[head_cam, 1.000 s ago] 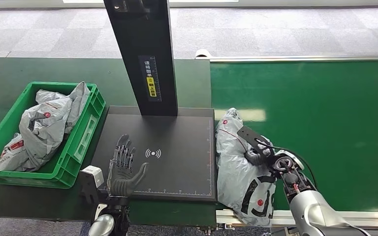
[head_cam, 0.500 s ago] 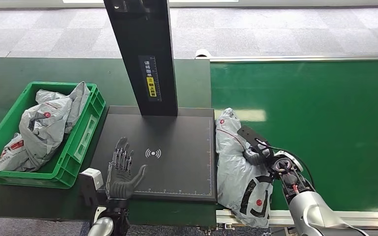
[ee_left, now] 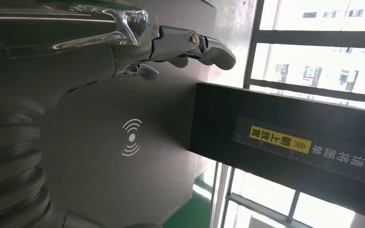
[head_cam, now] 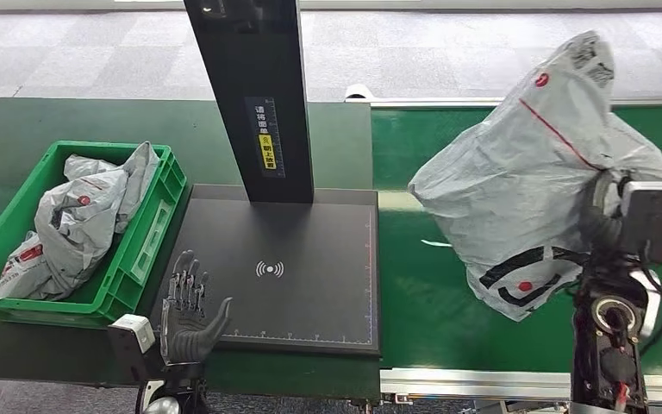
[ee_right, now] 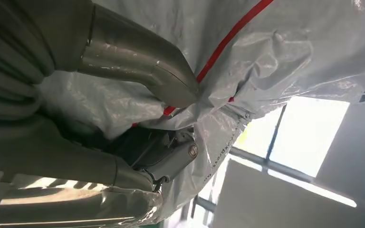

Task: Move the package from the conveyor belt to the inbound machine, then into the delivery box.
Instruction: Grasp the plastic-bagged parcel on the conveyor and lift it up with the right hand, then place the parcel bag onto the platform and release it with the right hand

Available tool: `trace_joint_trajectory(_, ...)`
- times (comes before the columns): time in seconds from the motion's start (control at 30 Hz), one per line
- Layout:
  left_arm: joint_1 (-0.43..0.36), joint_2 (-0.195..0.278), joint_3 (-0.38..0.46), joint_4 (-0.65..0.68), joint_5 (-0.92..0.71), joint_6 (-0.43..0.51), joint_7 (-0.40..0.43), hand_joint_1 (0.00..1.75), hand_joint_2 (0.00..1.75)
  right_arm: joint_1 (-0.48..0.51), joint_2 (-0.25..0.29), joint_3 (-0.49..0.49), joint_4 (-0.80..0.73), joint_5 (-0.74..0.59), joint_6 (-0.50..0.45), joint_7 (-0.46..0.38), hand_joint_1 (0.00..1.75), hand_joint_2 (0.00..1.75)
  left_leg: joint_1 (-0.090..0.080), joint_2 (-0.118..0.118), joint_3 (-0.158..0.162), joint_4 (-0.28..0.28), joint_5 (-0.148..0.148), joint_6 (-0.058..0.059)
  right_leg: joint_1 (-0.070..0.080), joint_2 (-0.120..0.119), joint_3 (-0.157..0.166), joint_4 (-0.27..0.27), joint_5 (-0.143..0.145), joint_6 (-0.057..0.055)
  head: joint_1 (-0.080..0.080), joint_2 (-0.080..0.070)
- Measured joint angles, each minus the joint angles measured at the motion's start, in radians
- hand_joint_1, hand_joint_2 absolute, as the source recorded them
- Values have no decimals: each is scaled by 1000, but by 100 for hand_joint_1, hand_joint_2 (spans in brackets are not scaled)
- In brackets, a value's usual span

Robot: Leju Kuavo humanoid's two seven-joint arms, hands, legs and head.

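Note:
A grey plastic package (head_cam: 526,181) with a red stripe hangs in the air above the green conveyor belt (head_cam: 517,328). My right hand (head_cam: 608,211) grips it from the right, mostly hidden behind the bag; in the right wrist view the thumb (ee_right: 138,66) and fingers (ee_right: 161,156) pinch the crumpled package (ee_right: 266,57). The black inbound machine plate (head_cam: 284,276) with its wave symbol lies left of the belt, under a black post (head_cam: 250,95). My left hand (head_cam: 188,309) stands open at the plate's near left corner, fingers (ee_left: 190,45) spread above the plate (ee_left: 104,156), holding nothing.
A green delivery box (head_cam: 142,250) at the left holds several grey packages (head_cam: 73,224). The dark green table (head_cam: 17,129) surrounds it. The belt's metal edge (head_cam: 474,381) runs along the near side.
My right hand has lifted the package off the belt, up and to the right. My left hand has drawn back slightly toward the plate's near left corner.

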Motion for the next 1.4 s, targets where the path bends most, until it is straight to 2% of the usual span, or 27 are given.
trace_joint_trajectory(0.1, -1, -1, 11, -2, -5, -10, -2, 0, 175, 80, 0, -75, -169, -11, 7, -5, 175, 175, 0, 3, 1, 0, -1, 0, 0, 2, 0, 0, 0, -1, 0, 0)
trace_joint_trajectory(0.2, -1, -5, 18, -4, -11, -18, -2, 0, 175, 126, 1, -118, -266, -12, 14, -13, 175, 175, 0, 4, 2, 0, -1, 0, 0, 3, 0, 0, 0, -1, 0, 0)
trace_joint_trajectory(0.43, -1, -11, 26, -7, -19, -23, -2, 0, 175, 167, 5, -158, -357, -21, 25, -30, 175, 175, 0, 4, 3, 0, 0, 0, 0, 3, 2, 0, 0, -1, 0, 0)
trace_joint_trajectory(0.53, -2, -16, 34, -12, -32, -25, -3, 0, 175, 162, 7, -149, -355, -15, 89, -11, 175, 175, 0, 5, 2, -1, 0, 0, 0, 4, 3, 0, 0, -1, 0, 0)
trace_joint_trajectory(0.67, -9, -16, 54, -29, -48, -13, -10, 0, 175, 104, 15, -41, -248, 25, 235, 49, 175, 175, 0, 11, 4, -1, 0, 0, 0, 9, 3, 0, 0, -1, 0, 0)
trace_joint_trajectory(0.8, -18, -16, 75, -49, -54, -5, -12, 0, 175, 56, 32, 88, -118, 10, 257, 50, 175, 175, 1, 7, 4, -1, 2, 0, 1, 5, 3, 1, 1, -2, 0, 0)
trace_joint_trajectory(0.87, -19, -16, 86, -60, -60, 10, -15, 0, 175, 32, 46, 136, -62, -22, 310, 69, 175, 175, 1, 8, 4, -1, 2, 0, 1, 6, 3, 1, 1, -2, 0, 0)
trace_joint_trajectory(1.0, -36, -11, 123, -91, -75, 60, -18, 0, 175, -16, 132, 268, 114, -47, 415, 82, 175, 175, 2, 12, 5, -2, 1, -1, 2, 10, 2, 1, 1, -2, 0, 0)
trace_joint_trajectory(1.17, -70, 1, 193, -127, -86, 105, -21, 0, 175, -49, 256, 430, 297, -53, 455, 64, 175, 175, 4, 10, 5, -2, 2, -2, 4, 9, 2, 2, 1, -2, 0, 0)
trace_joint_trajectory(1.4, -72, 2, 289, -240, -102, 108, 0, 0, 175, -85, 326, 558, 404, -55, 480, 72, 175, 175, 3, 10, 4, -1, 2, -3, 4, 9, 1, 1, 1, -2, 0, 0)
